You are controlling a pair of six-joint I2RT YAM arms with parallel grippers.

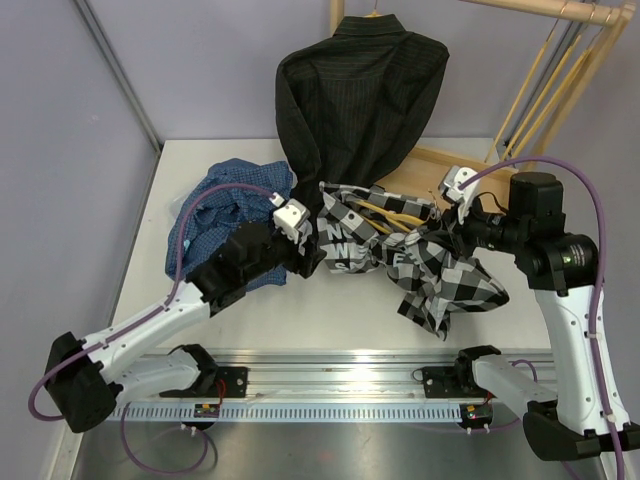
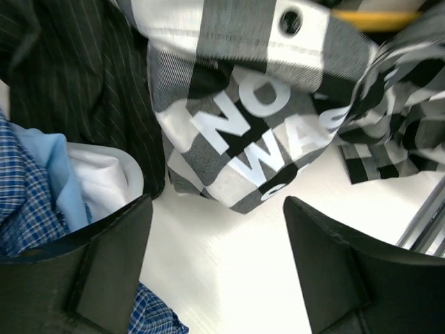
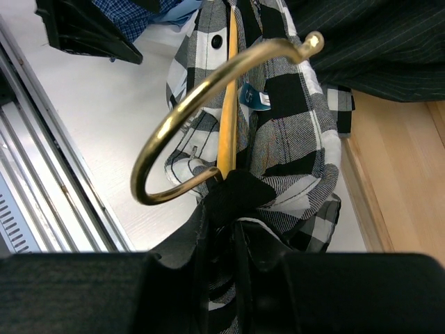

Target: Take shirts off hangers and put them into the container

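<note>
checked shirt [image 1: 420, 265] hangs bunched above the table [image 2: 229, 271] just right of the basket [image 2: 135, 174], long axis running away from the basket toward the right arm. hanger [image 3: 228, 104] is inside it on the same axis, metal hook [image 3: 139, 181] pointing away from the basket. right gripper [image 3: 233, 191] pinches the hanger at the hook's base. left gripper [image 2: 215, 209] is spread wide, holding nothing, between basket and shirt. blue checked shirt [image 1: 215, 215] is heaped in the basket. pinstriped shirt [image 1: 360, 100] hangs beyond the basket.

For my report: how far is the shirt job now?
Done: the blue checked shirt, a light blue one and a white one lie in the basket. In hand: the right hand grips the hanger in the black-and-white shirt; the left hand is open. Left: the black striped shirt, hanging.
</note>
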